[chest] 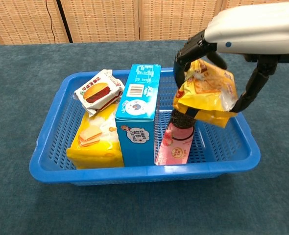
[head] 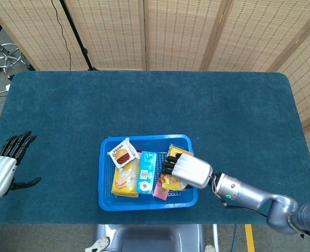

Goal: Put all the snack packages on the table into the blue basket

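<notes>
Gripping yellow snack bag [chest: 205,92], right hand [chest: 242,34]

The basket [head: 105,197] sits on the table [head: 239,115], near its front edge. Inside, a burger packet [chest: 98,91] lies on a sandwich packet [chest: 94,145] at the left, a box [chest: 138,113] stands mid-basket, and a cookie pack [chest: 177,143] stands right of it. The right hand [head: 187,170] holds a snack bag [chest: 205,92] over the cookie pack. The left hand [head: 2,169] is far left.

From my station I can read almost nothing for certain. The blue carton [chest: 137,110] carries a barcode and small print too fine to make out. The white burger packet [chest: 98,91] has red characters along its edge, and the pink cookie pack [chest: 176,144] and yellow bag [chest: 205,95] show print I cannot read.
</notes>
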`<state>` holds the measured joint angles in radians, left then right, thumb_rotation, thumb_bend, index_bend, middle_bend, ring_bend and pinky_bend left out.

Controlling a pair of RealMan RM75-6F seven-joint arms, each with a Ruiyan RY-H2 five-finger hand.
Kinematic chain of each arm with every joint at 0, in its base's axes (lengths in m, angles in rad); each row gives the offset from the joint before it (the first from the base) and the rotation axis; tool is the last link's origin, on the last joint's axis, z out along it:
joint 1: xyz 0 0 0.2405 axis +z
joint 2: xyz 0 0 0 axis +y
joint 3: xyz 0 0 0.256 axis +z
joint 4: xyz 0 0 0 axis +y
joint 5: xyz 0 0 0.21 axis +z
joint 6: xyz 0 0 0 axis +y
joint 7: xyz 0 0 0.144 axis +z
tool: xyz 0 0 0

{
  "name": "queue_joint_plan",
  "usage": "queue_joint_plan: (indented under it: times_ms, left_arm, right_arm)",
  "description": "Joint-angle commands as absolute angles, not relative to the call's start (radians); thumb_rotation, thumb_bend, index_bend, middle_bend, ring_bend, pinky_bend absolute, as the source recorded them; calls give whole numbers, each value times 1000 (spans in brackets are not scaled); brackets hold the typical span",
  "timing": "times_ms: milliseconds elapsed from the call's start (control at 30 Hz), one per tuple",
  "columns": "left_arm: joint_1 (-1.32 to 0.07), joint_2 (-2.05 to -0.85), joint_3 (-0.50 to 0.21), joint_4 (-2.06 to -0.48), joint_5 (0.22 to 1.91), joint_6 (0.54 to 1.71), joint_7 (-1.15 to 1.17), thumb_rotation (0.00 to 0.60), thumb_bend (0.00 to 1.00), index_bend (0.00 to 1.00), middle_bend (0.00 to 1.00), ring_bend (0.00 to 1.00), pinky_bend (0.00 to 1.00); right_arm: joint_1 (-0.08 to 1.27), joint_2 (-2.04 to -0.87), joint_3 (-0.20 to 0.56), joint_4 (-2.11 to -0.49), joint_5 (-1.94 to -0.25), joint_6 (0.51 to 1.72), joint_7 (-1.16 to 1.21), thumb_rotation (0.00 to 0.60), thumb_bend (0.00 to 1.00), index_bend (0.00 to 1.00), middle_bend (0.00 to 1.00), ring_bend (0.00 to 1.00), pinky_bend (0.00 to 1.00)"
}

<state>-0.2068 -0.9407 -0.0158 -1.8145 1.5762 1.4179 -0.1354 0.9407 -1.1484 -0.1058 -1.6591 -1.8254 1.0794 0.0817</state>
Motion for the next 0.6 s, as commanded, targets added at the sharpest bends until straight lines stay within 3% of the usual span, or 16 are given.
queue_joint_plan:
  times_ms: [33,167,333,600]
  left_arm:
    - [-196,-928,-12,-1803,1588,1434,-165,600,0,0,0,0,0]
    - [-189,-921,-4,-1796,1604,1443,-190,600,0,0,0,0,0]
    - [-175,-909,9,-1790,1604,1444,-206,600,0,0,0,0,0]
    - [-133,-931,5,-1807,1568,1490,-94,600,0,0,0,0,0]
  right_arm:
    - [961,-1105,-82,-1771,-1721,963,93,600,0,0,0,0,157]
    - [929,-1069,-57,-1838,-1686,997,55,600,0,0,0,0,120]
    - [809,-949,-26,-1955,-1651,1174,-6,600,0,0,0,0,99]
    - [613,-880,-57,-1905,-1563,1325,-38,600,0,0,0,0,85]
